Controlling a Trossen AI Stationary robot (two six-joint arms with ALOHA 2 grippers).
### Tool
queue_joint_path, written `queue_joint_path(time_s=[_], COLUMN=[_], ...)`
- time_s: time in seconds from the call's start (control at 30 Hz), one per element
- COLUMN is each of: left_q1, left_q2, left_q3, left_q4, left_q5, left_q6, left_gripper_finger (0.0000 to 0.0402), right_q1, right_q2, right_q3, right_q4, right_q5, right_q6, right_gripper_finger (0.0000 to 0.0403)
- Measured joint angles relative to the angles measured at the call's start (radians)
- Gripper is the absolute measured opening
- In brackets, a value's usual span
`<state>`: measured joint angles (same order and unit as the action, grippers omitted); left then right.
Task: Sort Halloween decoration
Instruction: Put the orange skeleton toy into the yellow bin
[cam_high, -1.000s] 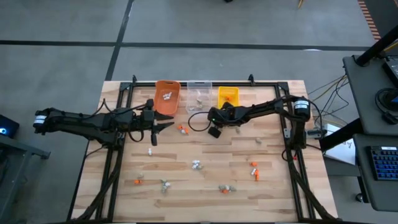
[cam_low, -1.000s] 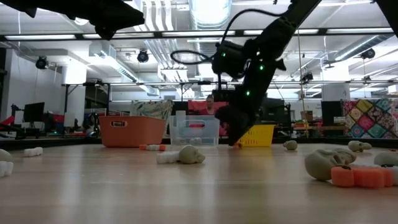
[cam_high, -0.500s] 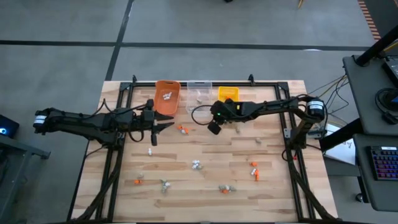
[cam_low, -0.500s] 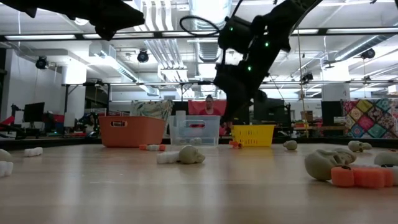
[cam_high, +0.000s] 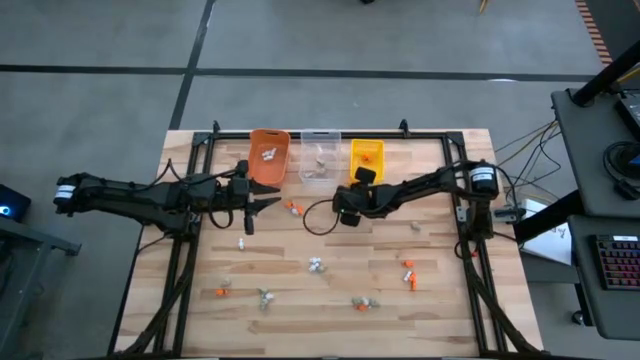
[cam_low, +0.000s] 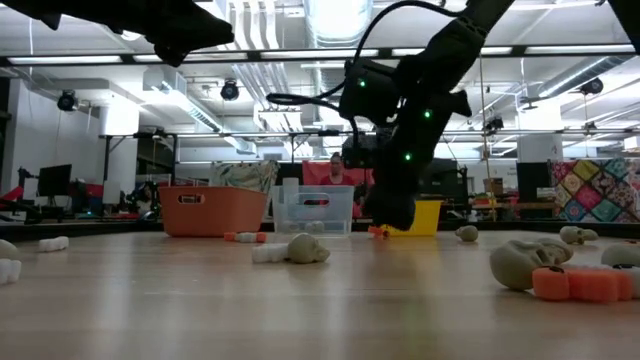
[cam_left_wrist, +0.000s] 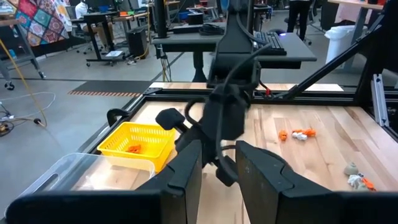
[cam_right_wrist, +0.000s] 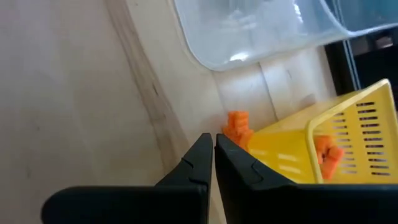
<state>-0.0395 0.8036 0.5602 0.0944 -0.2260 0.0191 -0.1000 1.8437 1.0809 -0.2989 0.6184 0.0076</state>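
Observation:
Tiny Halloween decorations lie scattered on the wooden table (cam_high: 440, 300): orange ones (cam_high: 292, 208), white ones (cam_high: 316, 265) and grey-tan ones (cam_high: 265, 296). My right gripper (cam_high: 360, 180) hangs shut and holding nothing just in front of the yellow bin (cam_high: 366, 152). In the right wrist view its fingertips (cam_right_wrist: 213, 140) are a little short of an orange trinket (cam_right_wrist: 236, 127) lying against that bin (cam_right_wrist: 339, 140). My left gripper (cam_high: 264, 203) hovers open and holding nothing in front of the orange bin (cam_high: 268, 155); its fingers (cam_left_wrist: 189, 171) frame the right arm.
A clear bin (cam_high: 320, 155) stands between the orange and yellow bins at the back edge. White pieces lie in the orange bin, orange pieces in the yellow one (cam_right_wrist: 326, 155). A black frame (cam_high: 185, 260) runs round the table. A person (cam_low: 335, 165) sits far behind the bins.
The right gripper rose from near the table, then came down again in front of the yellow bin, still shut. The left arm has not moved.

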Motion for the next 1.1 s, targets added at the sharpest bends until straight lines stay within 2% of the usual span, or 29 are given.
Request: queue_joint_path(time_s=[0.43, 0.6, 0.73, 1.1], left_q1=[0.0, 0.0, 0.0, 0.0], left_q2=[0.0, 0.0, 0.0, 0.0], left_q3=[0.0, 0.0, 0.0, 0.0], left_q4=[0.0, 0.0, 0.0, -0.001], left_q5=[0.0, 0.0, 0.0, 0.0], left_q6=[0.011, 0.016, 0.016, 0.017], left_gripper_finger=[0.0081, 0.0081, 0.0081, 0.0081], right_q1=[-0.051, -0.056, -0.038, -0.061], right_q2=[0.027, 0.027, 0.02, 0.021], right_q3=[0.0, -0.002, 0.009, 0.031], right_q4=[0.014, 0.013, 0.019, 0.028], right_q5=[0.009, -0.061, -0.066, 0.01], right_q6=[0.052, 0.071, 0.075, 0.071], right_gripper_finger=[0.0012, 0.0012, 0.0012, 0.0012])
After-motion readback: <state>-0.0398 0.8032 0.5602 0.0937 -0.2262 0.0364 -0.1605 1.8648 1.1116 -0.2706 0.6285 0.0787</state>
